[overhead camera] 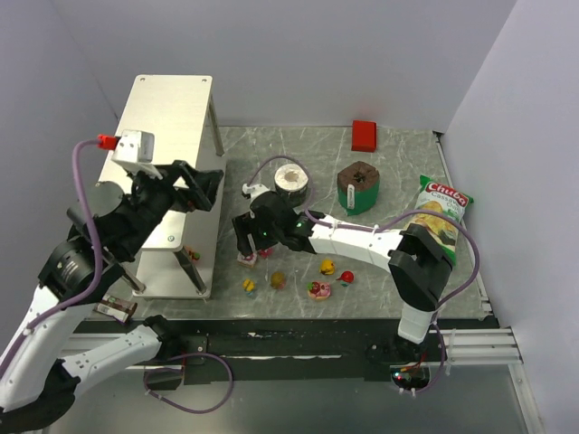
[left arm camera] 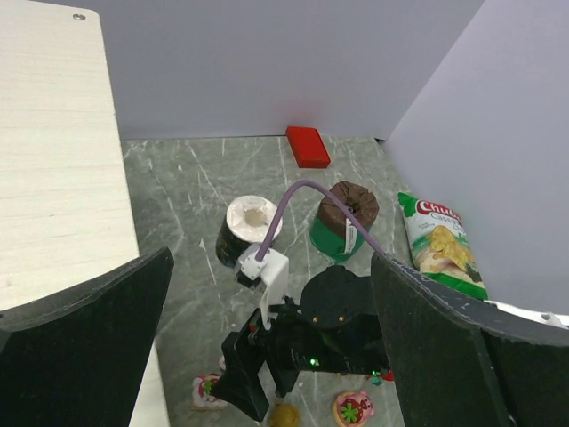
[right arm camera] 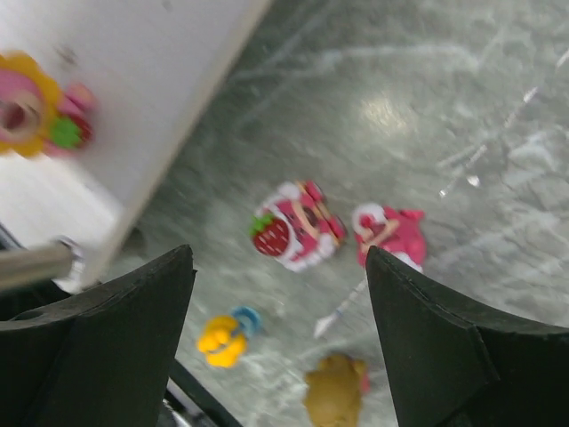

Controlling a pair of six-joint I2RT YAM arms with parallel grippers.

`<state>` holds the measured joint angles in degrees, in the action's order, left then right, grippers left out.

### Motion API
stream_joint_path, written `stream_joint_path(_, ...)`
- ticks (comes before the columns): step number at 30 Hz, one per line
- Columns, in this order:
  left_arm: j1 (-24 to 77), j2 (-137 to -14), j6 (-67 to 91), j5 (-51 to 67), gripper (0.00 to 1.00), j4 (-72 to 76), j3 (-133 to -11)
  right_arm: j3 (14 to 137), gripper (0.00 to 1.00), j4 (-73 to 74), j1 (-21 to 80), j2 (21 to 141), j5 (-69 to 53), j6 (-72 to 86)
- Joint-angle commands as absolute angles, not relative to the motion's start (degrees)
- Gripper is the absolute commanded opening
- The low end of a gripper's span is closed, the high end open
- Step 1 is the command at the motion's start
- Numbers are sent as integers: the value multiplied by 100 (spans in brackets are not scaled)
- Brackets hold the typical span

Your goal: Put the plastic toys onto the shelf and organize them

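Note:
Several tiny plastic toys lie on the marbled table in front of the shelf [overhead camera: 167,113], a white metal rack at the back left. In the top view I pick out a yellow one [overhead camera: 249,285], a brownish one [overhead camera: 278,280] and a pink one [overhead camera: 318,290]. My right gripper [overhead camera: 251,246] hovers open over the leftmost toys with nothing between its fingers. Below my right gripper [right arm camera: 280,338] lie a strawberry toy [right arm camera: 293,227], a pink figure [right arm camera: 391,236] and a yellow toy [right arm camera: 222,338]. Another toy [right arm camera: 36,116] sits on the shelf's lower tier. My left gripper [overhead camera: 206,188] is open and empty beside the shelf top [left arm camera: 53,160].
A red block [overhead camera: 364,134] lies at the back. A green cup [overhead camera: 358,187] and a dark cup with a white top [overhead camera: 291,178] stand behind the toys. A green chip bag [overhead camera: 441,210] lies at the right. Walls close in on three sides.

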<state>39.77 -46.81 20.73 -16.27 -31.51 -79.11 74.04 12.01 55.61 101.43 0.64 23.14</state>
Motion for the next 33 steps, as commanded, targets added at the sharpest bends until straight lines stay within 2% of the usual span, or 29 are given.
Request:
stream_joint_path(1,3964,-4834,2311,-1547,99,-3015,-8226,7400,83,1195,5581,9984,62,1601)
stream_joint_path(12,3964,-4843,2303,-1608,99,-3023,-8271,7374,66,853,5590,10230,-456,871)
stream_joint_path(23,3964,-4957,1960,-1573,99,-2953,-8297,7664,58,1037,5616,10670,-940,703)
stream_joint_path(33,3964,-4983,1679,-1547,99,-2918,-8332,7804,52,1002,5625,10986,-844,712)
